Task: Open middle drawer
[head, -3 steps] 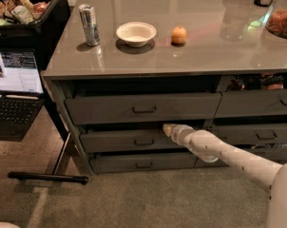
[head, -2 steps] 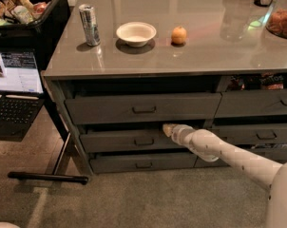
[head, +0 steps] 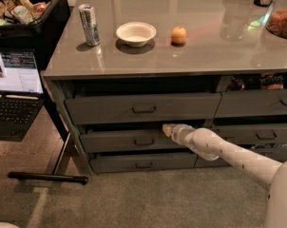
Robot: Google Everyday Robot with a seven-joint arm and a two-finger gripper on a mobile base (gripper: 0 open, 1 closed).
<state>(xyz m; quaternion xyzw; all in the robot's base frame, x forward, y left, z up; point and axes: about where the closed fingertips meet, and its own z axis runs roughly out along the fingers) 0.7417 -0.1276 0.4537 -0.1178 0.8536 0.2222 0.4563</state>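
Note:
The middle drawer (head: 119, 141) is the wide dark grey one in the left column, between a taller top drawer (head: 110, 109) and a lower bottom drawer (head: 115, 164). Its small loop handle (head: 144, 142) sits at the centre of the front. A dark gap shows above its front. My gripper (head: 168, 129) is at the end of the white arm (head: 229, 153), which reaches in from the lower right. It sits at the top edge of the middle drawer's front, just right of and above the handle.
On the grey countertop (head: 205, 51) stand a can (head: 89, 23), a white bowl (head: 136, 33) and an orange (head: 178, 34). A laptop (head: 15, 80) and a black bin (head: 29, 13) are at the left, over a stand's floor bar (head: 48, 177). Narrower drawers (head: 257, 103) are at the right.

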